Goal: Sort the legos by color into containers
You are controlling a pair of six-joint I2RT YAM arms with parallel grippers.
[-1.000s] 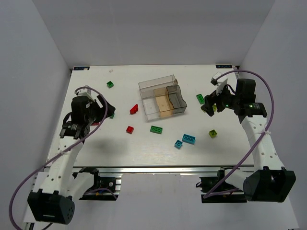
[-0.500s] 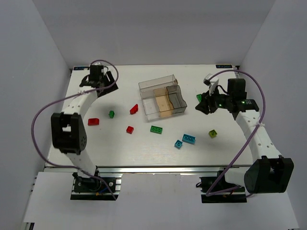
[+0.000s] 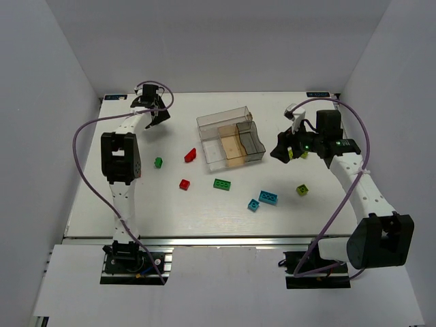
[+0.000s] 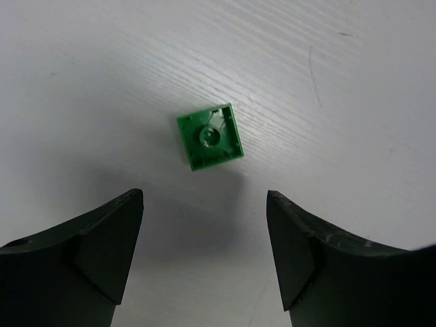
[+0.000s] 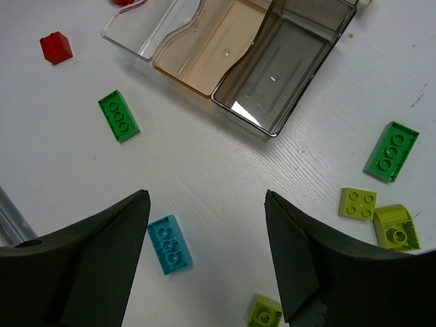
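Lego (image 4: 210, 136) lies untouched before wide-open left hand (image 4: 204, 194).

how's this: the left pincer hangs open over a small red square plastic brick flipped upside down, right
No: the small square plastic brick under the open left pincer is green, not red, as the left wrist view shows.

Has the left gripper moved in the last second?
Yes. The left gripper went toward the table's far edge, from level with the containers' near wall to level with their far wall.
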